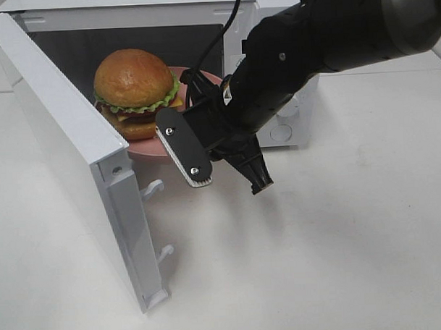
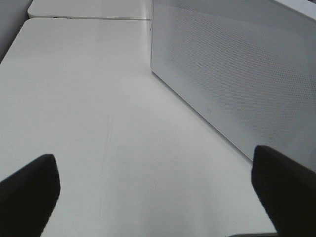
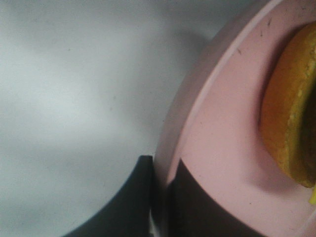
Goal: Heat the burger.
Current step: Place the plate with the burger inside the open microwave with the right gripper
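Note:
The burger (image 1: 134, 85), with a golden domed bun, lettuce frill and dark patty, sits on a round pink plate (image 1: 144, 148) at the front of the open microwave's (image 1: 284, 130) cavity. My right gripper (image 1: 228, 181) reaches in from the right at the plate's near right edge. In the right wrist view its two dark fingers (image 3: 128, 202) stand close on either side of the plate's rim (image 3: 222, 123), gripping it, with the burger's bottom bun (image 3: 289, 108) beside them. My left gripper (image 2: 158, 197) is open and empty above the white table.
The microwave's door (image 1: 67, 141) swings out wide toward the front left, with two latch hooks (image 1: 155, 187) on its edge. The left wrist view shows the door's perforated outer face (image 2: 237, 74) close by. White table (image 1: 340, 262) spreads in front and to the right.

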`<action>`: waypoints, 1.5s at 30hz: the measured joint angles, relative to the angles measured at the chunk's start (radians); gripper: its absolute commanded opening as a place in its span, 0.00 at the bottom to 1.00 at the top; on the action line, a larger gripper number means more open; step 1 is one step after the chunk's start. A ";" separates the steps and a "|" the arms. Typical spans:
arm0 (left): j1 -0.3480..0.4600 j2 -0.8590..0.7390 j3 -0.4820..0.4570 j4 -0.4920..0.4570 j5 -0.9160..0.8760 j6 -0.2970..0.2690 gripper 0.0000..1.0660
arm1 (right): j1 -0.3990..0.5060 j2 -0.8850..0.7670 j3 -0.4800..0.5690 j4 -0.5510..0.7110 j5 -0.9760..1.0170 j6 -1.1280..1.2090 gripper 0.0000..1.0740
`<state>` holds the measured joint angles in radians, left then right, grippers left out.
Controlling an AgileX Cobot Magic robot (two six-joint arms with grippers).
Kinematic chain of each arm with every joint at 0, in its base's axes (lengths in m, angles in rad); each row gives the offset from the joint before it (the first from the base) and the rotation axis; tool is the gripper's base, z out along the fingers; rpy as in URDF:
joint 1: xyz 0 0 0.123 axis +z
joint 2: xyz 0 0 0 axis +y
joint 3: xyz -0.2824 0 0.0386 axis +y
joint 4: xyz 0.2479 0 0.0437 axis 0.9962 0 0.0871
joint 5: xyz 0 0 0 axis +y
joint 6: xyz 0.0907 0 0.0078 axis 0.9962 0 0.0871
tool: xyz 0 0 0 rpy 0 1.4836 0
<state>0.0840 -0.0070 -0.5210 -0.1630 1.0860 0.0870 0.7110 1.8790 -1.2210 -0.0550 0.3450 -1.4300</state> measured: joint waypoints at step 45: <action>0.000 0.000 0.000 0.000 0.000 0.000 0.92 | 0.000 0.341 -0.542 -0.140 0.235 0.248 0.00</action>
<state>0.0840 -0.0070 -0.5210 -0.1630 1.0860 0.0870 0.7110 2.2200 -1.7630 -0.1950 0.5800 -1.1820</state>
